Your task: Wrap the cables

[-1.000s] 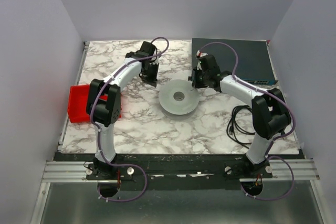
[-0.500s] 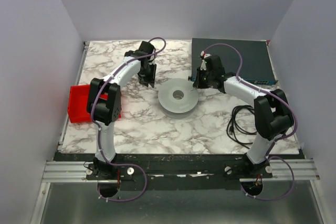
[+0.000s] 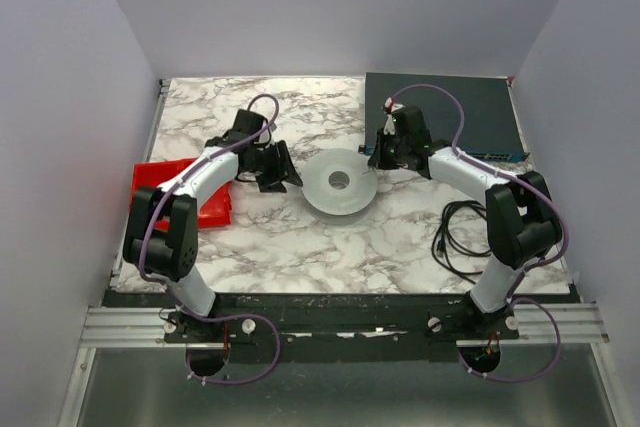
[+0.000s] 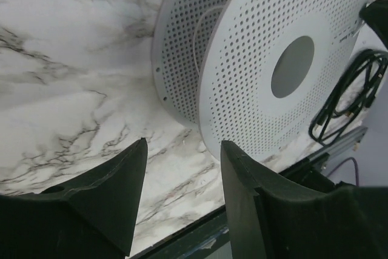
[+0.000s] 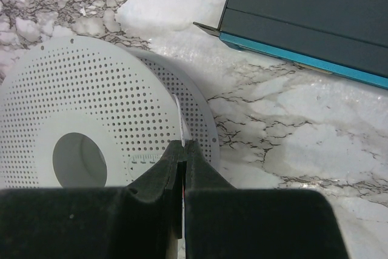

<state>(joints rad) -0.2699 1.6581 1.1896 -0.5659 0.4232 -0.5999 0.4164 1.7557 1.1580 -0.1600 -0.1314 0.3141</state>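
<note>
Spool: the white perforated spool (image 3: 340, 185) lies flat in the middle of the marble table (image 3: 300, 247), and both arms are gathered around it.
Cable: the black cable (image 3: 458, 237) lies as a loose bundle on the right near part of the table, well apart from the spool and touching neither gripper.
Done: almost nothing, in my judgement. In the left wrist view the gap between the two discs looks nearly bare; I see only one thin pale line inside it.
Left to do: bring the black cable to the spool, fix one end, and wind it around the core.
Right gripper (image 5: 183, 145): its tips are pressed together at the far right edge of the spool, pinching a thin white strip (image 5: 180, 119). I cannot tell if this is a cable end or a tie.
Right arm pose: reached out toward the far side, wrist bent down, with the hand just beside the dark box (image 3: 470, 117).
Left gripper (image 4: 182, 150): part open and holding nothing, and it faces the left edge of the spool from close by.
Left arm pose: stretched low over the table, the elbow near the red bin (image 3: 160, 192), the hand aimed right at the spool.
</note>
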